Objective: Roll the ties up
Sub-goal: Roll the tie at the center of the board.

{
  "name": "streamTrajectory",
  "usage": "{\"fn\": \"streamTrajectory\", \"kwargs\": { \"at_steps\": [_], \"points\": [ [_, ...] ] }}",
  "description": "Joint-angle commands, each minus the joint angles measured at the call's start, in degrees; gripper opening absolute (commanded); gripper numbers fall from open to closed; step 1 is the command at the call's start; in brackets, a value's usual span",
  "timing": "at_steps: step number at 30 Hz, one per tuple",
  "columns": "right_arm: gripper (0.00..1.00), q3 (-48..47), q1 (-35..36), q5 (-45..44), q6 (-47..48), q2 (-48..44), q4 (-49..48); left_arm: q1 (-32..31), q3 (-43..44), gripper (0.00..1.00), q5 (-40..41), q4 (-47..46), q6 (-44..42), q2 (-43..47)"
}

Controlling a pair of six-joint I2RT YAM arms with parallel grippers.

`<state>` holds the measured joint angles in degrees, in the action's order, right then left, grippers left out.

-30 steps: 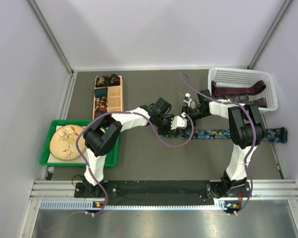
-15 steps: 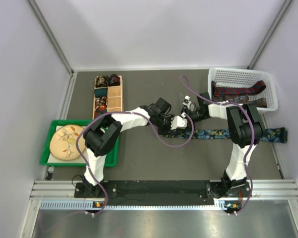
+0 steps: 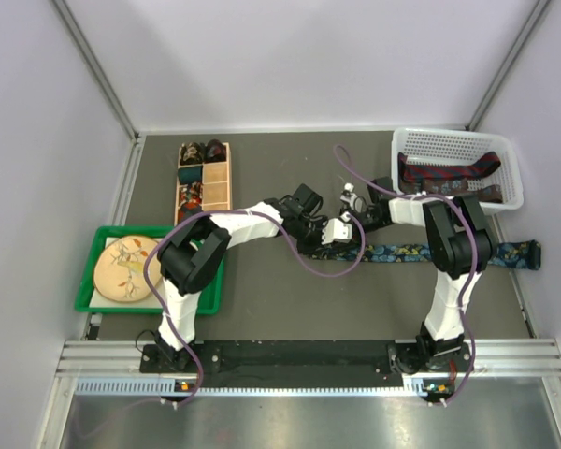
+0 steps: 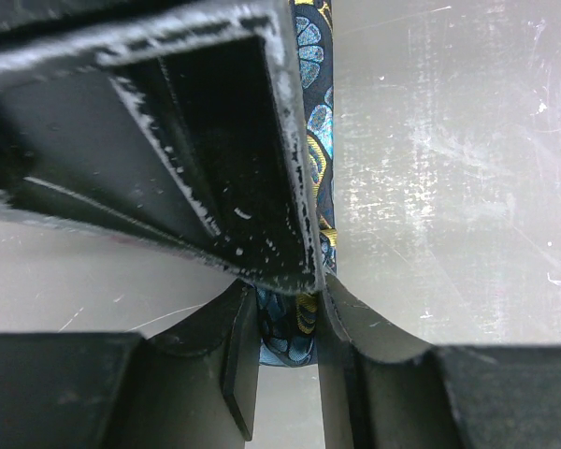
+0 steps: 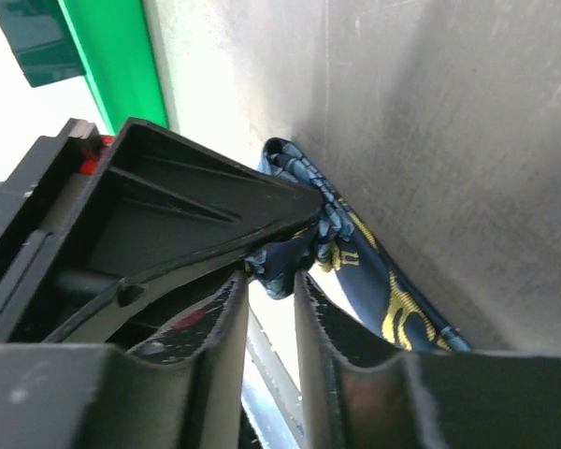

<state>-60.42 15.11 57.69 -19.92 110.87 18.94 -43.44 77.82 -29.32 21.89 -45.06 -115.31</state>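
A dark blue floral tie (image 3: 421, 253) lies flat across the table toward the right edge, and its left end is lifted and folded. My left gripper (image 3: 327, 236) and right gripper (image 3: 348, 217) meet at that end. In the left wrist view the left gripper (image 4: 285, 323) is shut on the folded tie (image 4: 316, 131), with the other gripper's black finger just above. In the right wrist view the right gripper (image 5: 273, 281) pinches a bunched bit of the tie (image 5: 393, 299) at its fingertips. Dark red ties (image 3: 449, 173) lie in the white basket (image 3: 453, 142).
A wooden compartment box (image 3: 217, 182) at the back left holds small tie coils (image 3: 191, 192). A green tray (image 3: 86, 281) with a round plate (image 3: 123, 267) sits at the left edge. Purple cables loop over both arms.
The right gripper has crept a little toward the front at the tie's end, and its cable loop has shifted with it. The left arm and the tie's flat length have stayed put.
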Motion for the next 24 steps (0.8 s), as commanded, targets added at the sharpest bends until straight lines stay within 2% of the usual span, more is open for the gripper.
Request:
{"fn": "streamTrajectory", "kwargs": {
  "at_steps": [1, 2, 4, 9, 10, 12, 14, 18, 24],
  "points": [
    [0.15, -1.4, 0.9, -2.3, 2.9, 0.8, -0.2, 0.2, -0.1, 0.32, 1.8, 3.5, -0.5, -3.0],
    [0.10, -1.5, 0.9, -3.0, 3.1, 0.8, 0.0, 0.2, 0.0, 0.33, 1.8, 3.5, -0.6, -3.0],
    [0.00, -1.8, 0.8, -4.2, 3.9, 0.8, 1.6, 0.2, 0.0, 0.41, 1.7, 3.6, -0.3, -3.0],
    [0.00, -1.5, -1.2, -9.2, 4.6, -0.1, 4.3, 2.1, -1.2, 0.62, 0.2, 0.8, 3.5, 1.2],
    [0.00, -1.5, -1.7, -9.7, 4.8, -0.4, 4.8, 2.7, -2.7, 0.69, -0.5, -0.5, 5.2, 2.3],
    [0.00, -1.5, -1.8, -11.5, 5.8, -0.6, 6.5, 4.2, -4.0, 0.73, -1.5, -3.7, 6.2, 5.2],
    [0.00, -1.3, -1.8, -12.3, 5.7, -0.5, 6.7, 5.1, -6.3, 0.77, -2.8, -6.5, 6.7, 6.7],
    [0.00, -1.2, -1.8, -13.9, 5.8, -0.1, 7.3, 5.0, -8.6, 0.78, -4.0, -7.9, 4.6, 7.6],
    [0.00, -1.5, -1.8, -16.2, 7.6, -0.5, 9.5, 4.0, -7.0, 0.78, -5.7, -8.3, 5.3, 4.8]
  ]
}}
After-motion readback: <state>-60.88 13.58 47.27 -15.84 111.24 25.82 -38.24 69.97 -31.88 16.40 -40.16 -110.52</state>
